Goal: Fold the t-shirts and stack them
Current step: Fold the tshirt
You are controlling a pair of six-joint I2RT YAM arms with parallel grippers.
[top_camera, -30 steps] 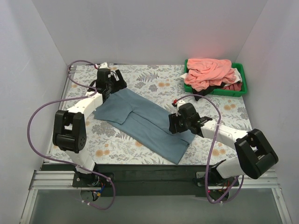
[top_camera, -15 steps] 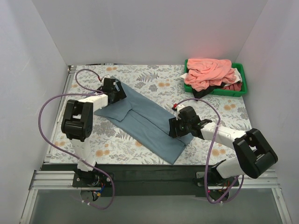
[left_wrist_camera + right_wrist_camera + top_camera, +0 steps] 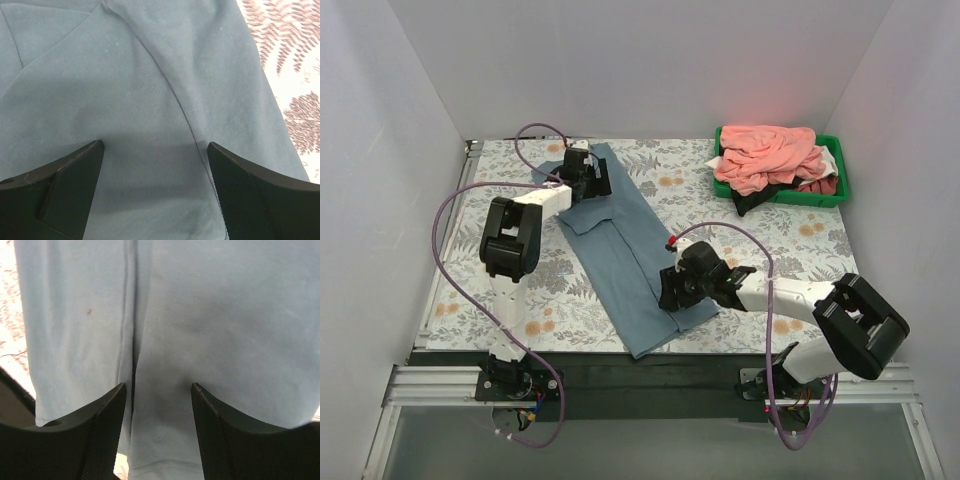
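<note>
Flat on the floral cover (image 3: 800, 250), the grey-blue shirt (image 3: 620, 260) lay folded into a long strip, running slantwise from the far left towards the near edge. The left gripper (image 3: 595, 182) sat over the strip's far end. In its wrist view the gripper (image 3: 155, 145) was spread wide, with cloth and a curved seam (image 3: 185, 110) showing between the dark fingers (image 3: 65, 185).

The right gripper (image 3: 673, 292) sat at the strip's right edge, near its lower end. It too (image 3: 158, 386) was spread, fingers (image 3: 100, 435) apart over smooth cloth with a small brown speck (image 3: 89, 311). At the far right a green bin (image 3: 725, 190) held crumpled pink shirts (image 3: 765, 155) atop white, dark red and black pieces.
</note>
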